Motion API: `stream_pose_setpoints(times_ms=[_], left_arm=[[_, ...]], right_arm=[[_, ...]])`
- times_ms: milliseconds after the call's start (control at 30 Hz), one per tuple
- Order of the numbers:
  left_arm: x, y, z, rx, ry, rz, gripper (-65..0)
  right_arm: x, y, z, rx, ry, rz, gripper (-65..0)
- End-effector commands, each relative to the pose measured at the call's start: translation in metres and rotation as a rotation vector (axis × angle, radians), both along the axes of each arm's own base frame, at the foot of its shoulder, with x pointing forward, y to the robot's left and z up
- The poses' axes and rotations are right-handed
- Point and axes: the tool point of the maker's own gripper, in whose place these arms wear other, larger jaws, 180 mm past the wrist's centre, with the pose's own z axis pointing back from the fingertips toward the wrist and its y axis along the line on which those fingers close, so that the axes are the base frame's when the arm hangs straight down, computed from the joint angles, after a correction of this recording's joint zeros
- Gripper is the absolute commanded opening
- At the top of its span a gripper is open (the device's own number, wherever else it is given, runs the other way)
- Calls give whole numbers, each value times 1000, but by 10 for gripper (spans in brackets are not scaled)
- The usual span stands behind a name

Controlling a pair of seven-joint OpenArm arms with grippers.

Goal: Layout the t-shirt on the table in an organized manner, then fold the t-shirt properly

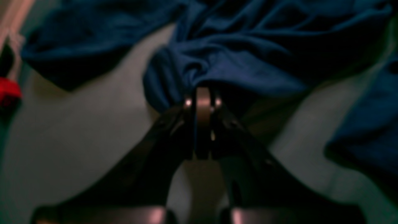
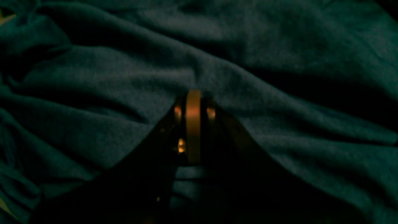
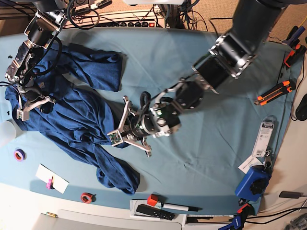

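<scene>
The dark navy t-shirt (image 3: 72, 120) lies crumpled on the left half of the teal table (image 3: 192, 62), with one sleeve toward the back and a bunched part near the front edge. My left gripper (image 3: 111, 137) reaches in from the right. In the left wrist view my left gripper (image 1: 203, 93) is shut on a bunched fold of the t-shirt (image 1: 233, 46) well above the table (image 1: 77, 130). My right gripper (image 3: 26, 108) sits at the shirt's far left. Up close, my right gripper (image 2: 193, 96) is shut, its tips buried in the t-shirt (image 2: 124, 77).
Two tape rolls (image 3: 19, 155) (image 3: 86, 197) and a white card (image 3: 52, 178) lie near the front left. A red cube (image 3: 152, 200), marker (image 3: 175, 207) and black remote (image 3: 153, 212) sit at the front edge. Tools and a blue device (image 3: 253, 184) line the right side.
</scene>
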Motion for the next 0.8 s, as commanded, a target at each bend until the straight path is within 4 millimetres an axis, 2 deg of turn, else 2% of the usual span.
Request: stream_pose_setpoints(times_ms=[0,300,567,667,767], left_arm=[[5,-3,28,-44,-58,-25,-650],[-22,37,47,-35,-105,-86,-650],[-65,60,48,-30,-123,-117,-650],[-73,69,60,-47,-149,-112,-650],[-68,82,82,-85,-196,-69,-650]], right_arm=[[11,-10,23,-23,-68,-3,-626],[9,-18,20,-54,-43,-38,-626],[7,-25,18,-75,-30,-73,-626],[7,-26,18,-79,-27,-73,-626],[7,-26,18,-81,-27,-73,-626]])
